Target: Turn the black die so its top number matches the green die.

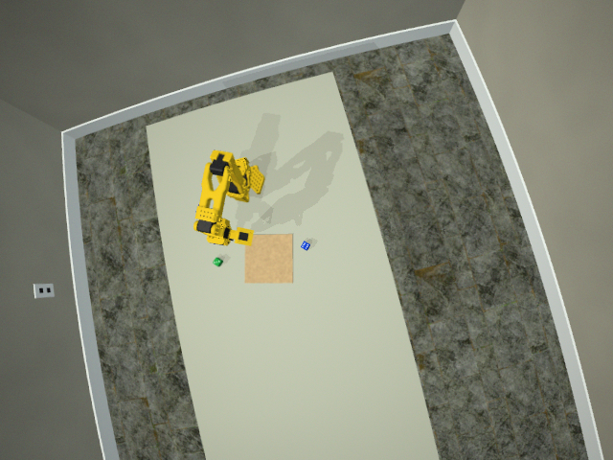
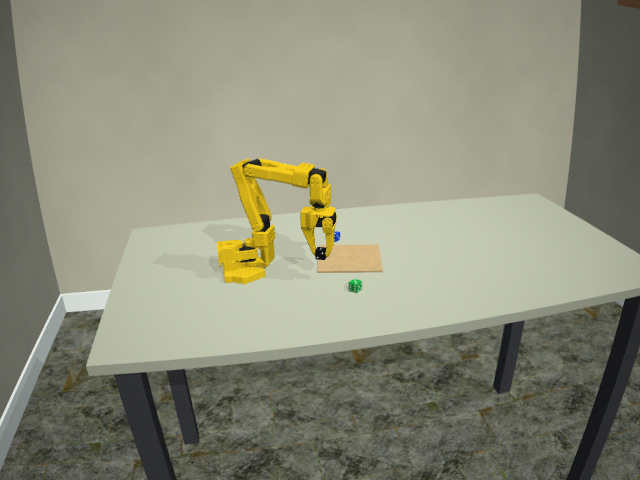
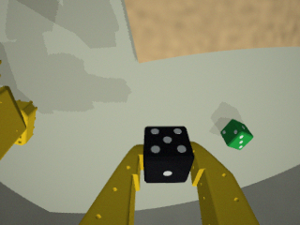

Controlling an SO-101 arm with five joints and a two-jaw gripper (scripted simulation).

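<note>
Wrist view shows the gripper clamped on the black die, pinched between both fingertips.

No printed words or brands anywhere. The black die shows five white pips on one face, one on the face toward 6 o'clock. Blue die's pips too small to count.

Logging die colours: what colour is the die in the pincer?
Black with white pips; clearest in the wrist view.
</note>
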